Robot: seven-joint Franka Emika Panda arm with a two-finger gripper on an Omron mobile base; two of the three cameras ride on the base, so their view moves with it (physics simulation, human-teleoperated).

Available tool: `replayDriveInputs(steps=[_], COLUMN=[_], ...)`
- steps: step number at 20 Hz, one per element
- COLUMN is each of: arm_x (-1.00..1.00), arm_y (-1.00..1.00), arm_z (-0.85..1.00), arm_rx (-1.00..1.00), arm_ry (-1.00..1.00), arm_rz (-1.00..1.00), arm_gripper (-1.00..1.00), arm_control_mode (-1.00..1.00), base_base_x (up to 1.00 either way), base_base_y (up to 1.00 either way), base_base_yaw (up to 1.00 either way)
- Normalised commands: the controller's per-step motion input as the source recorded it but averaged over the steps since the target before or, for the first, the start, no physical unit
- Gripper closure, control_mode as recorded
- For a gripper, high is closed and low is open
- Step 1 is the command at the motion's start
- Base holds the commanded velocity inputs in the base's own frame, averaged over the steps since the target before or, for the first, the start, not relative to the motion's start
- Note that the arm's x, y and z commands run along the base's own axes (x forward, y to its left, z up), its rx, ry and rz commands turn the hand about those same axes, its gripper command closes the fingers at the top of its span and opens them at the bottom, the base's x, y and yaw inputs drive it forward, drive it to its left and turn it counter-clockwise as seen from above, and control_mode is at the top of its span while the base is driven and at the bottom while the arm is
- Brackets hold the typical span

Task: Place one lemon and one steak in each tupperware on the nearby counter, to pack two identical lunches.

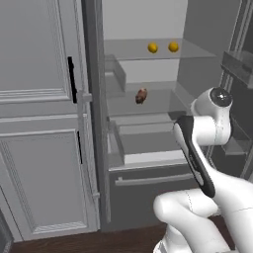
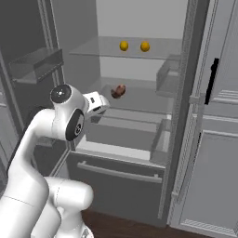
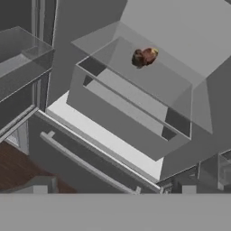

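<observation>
Jaws spread wide, gripping nothing; gripper (image 2: 103, 103) level with the fridge's middle shelf (image 2: 144, 100). Steak (image 2: 118, 91) on that shelf, two lemons (image 2: 123, 45) one shelf higher. Risk of knocking the shelf edge or pushing the steak deeper on a low reach.

Both base cameras sit behind the arm (image 1: 207, 148), one to its left and one to its right, looking forward into the open fridge (image 1: 143, 74); they share its glass shelves, two lemons (image 1: 153, 47) and a steak (image 1: 141, 96). The hand camera looks closer, tilted, across the lower drawers (image 3: 126, 113) toward that steak.
</observation>
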Motion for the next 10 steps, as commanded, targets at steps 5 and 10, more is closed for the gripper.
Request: replayDriveInputs(steps=[5, 10], arm_x=[0.00, 0.00], arm_y=[0.00, 0.00], arm_z=[0.00, 0.00], arm_rx=[0.00, 0.00], arm_ry=[0.00, 0.00], arm_rz=[0.00, 0.00], arm_gripper=[-1.00, -1.00], arm_control_mode=[1.00, 1.00], base_base_x=[0.67, 0.71], base_base_y=[-0.15, -0.13], base_base_yaw=[-0.07, -0.05])
